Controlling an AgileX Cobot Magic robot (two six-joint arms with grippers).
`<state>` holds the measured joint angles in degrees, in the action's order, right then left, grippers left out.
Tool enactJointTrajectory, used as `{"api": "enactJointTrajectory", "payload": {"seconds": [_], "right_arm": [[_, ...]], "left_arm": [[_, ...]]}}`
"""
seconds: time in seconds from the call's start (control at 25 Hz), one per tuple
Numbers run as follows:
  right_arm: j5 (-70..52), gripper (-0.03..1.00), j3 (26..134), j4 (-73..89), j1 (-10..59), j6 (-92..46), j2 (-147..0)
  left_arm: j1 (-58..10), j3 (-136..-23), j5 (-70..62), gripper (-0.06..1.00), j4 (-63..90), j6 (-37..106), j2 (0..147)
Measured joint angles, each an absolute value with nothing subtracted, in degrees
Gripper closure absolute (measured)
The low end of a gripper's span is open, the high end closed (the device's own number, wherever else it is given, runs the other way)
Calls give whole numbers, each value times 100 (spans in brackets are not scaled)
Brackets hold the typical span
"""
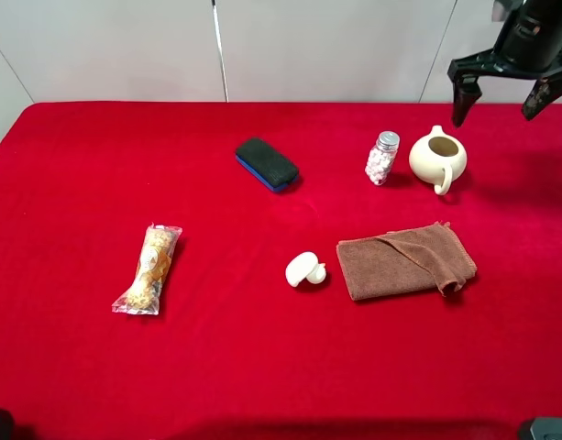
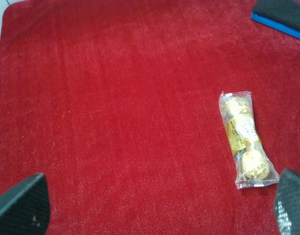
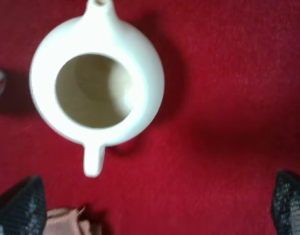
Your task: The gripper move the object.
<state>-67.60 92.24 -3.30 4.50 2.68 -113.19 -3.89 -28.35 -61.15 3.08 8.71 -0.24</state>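
The cream lidless teapot stands upright on the red cloth at the back right, handle toward the front. The right wrist view looks straight down into it. My right gripper hangs open and empty above and just right of the teapot; its two black fingertips show wide apart at the frame's corners. My left gripper is out of the exterior view; in the left wrist view its fingertips stand wide apart with nothing between them.
A brown towel lies in front of the teapot, a small white mushroom to its left. A small jar stands left of the teapot. A black-blue eraser and a gold candy packet lie further left.
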Motion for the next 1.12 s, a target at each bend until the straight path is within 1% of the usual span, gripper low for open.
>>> {"api": "enactJointTrajectory", "payload": {"seconds": [0.4,0.56,1.12], "right_arm": [[-6967,28,9193,-123,450,248,-10583],[-6972,28,8995,42,450,243,-10179],[-6978,28,7482,295,450,225,-8149]], "left_arm": [[-389,-2835,-6115,4,308,871,-24],[-389,-2835,-6115,4,308,871,-24],[-389,-2835,-6115,4,308,871,-24]]}}
